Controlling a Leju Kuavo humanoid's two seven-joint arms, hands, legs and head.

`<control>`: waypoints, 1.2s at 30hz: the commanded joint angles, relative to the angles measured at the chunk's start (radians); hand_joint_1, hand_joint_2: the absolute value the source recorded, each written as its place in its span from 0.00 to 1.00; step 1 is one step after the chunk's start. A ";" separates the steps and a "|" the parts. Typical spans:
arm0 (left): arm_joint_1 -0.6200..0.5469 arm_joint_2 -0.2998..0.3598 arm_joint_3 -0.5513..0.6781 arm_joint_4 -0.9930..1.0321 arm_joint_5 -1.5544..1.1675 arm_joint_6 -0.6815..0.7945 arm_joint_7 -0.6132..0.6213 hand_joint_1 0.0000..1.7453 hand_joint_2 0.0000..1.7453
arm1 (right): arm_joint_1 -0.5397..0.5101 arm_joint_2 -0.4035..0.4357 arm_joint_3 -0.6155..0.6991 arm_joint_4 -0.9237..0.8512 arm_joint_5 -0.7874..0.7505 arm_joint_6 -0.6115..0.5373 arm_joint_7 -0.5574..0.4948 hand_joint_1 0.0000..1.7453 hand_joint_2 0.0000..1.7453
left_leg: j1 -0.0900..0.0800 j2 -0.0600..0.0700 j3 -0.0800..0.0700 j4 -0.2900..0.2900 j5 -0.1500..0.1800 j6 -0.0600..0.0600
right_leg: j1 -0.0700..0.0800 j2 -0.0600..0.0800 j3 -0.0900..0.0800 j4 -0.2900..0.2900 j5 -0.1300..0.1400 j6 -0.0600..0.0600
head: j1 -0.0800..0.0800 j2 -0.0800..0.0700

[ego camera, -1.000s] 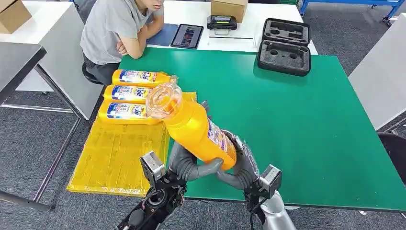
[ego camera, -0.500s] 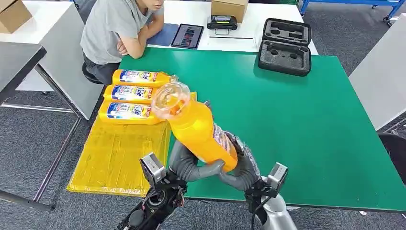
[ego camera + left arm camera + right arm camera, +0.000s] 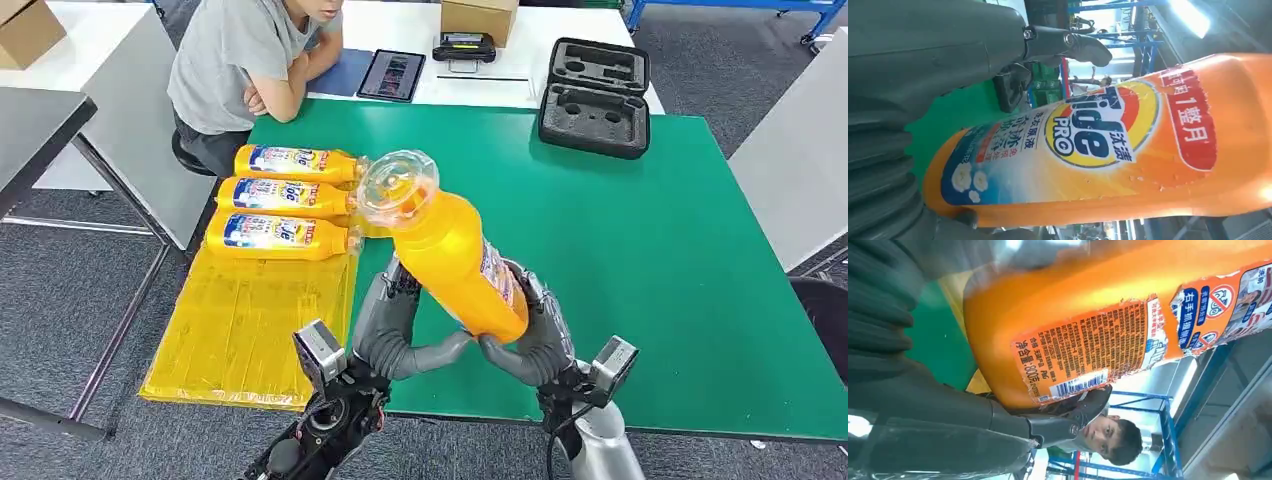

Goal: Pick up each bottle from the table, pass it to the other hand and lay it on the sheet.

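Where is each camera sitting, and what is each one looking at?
Head view: high on the robot, looking forward and down at the green table; both arms come in from below, left hand and right hand around the orange bottle.
Left wrist view: behind the left hand, facing the bottle's front label.
Right wrist view: behind the right hand, facing the bottle's back label.
All three share the bottle.

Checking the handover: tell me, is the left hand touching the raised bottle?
Not touching. The head view shows the left hand with its thumb pointing toward the base of the bottle, which the right hand grips.
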 commanded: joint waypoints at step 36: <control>-0.044 0.022 -0.040 0.039 0.002 0.002 0.003 0.00 1.00 | -0.031 0.026 0.040 0.119 0.015 0.011 0.000 1.00 1.00 | 0.002 0.001 0.004 -0.001 -0.001 -0.002 | 0.002 0.001 0.004 -0.001 -0.001 -0.003 | 0.000 0.000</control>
